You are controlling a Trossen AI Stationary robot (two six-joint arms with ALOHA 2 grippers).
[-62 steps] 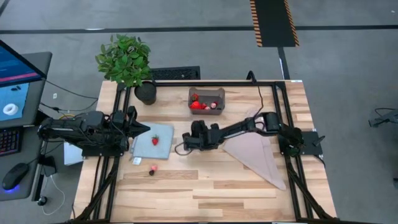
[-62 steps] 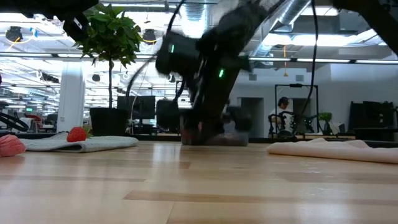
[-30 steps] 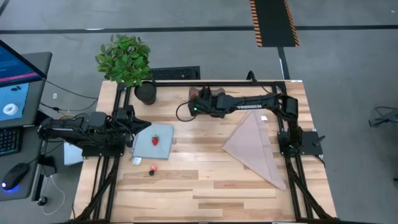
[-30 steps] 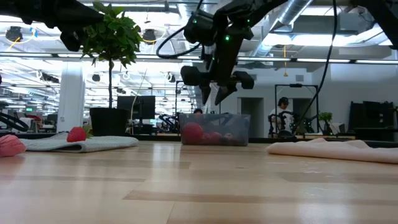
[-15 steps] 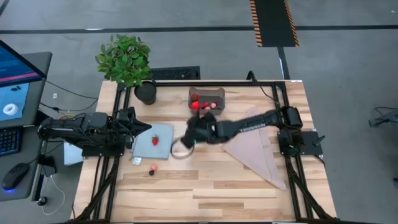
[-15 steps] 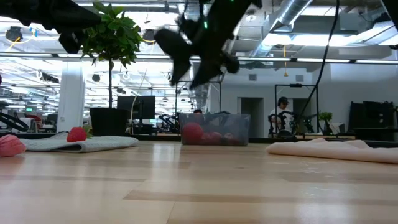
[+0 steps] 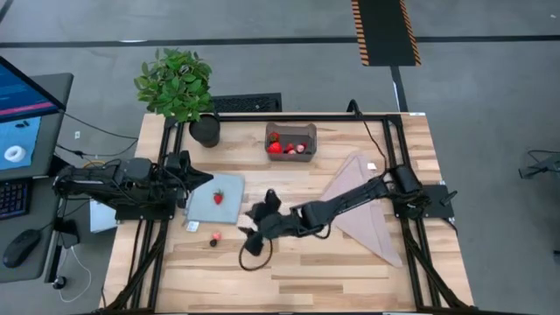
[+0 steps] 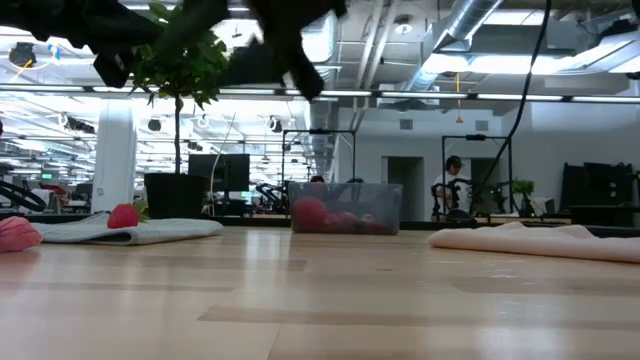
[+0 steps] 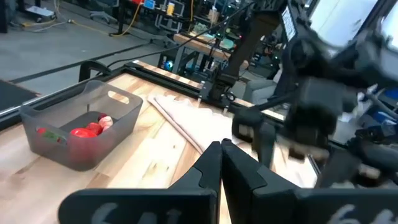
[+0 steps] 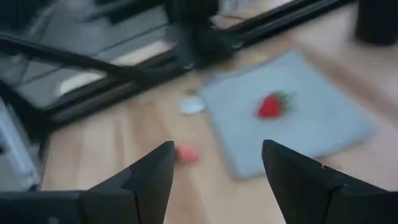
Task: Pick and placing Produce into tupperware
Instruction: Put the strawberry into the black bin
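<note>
The left tool (image 9: 221,163) has its two dark fingers pressed together. Beyond it on the desk (image 9: 155,155) stands the grey translucent tupperware (image 9: 84,132), containing red produce (image 9: 85,130). A pale cloth (image 9: 186,118) lies nearby. The right arm (image 9: 323,106) appears blurred, above the desk.

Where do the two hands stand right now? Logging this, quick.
Left hand: closed, holding nothing, parked at the table's left edge.
Right hand: open, empty, over the light wooden table.

Translucent grey tupperware (image 7: 290,138), red strawberry (image 7: 218,198), pale blue-grey mat (image 7: 214,200), green plant (image 7: 175,83)
</note>
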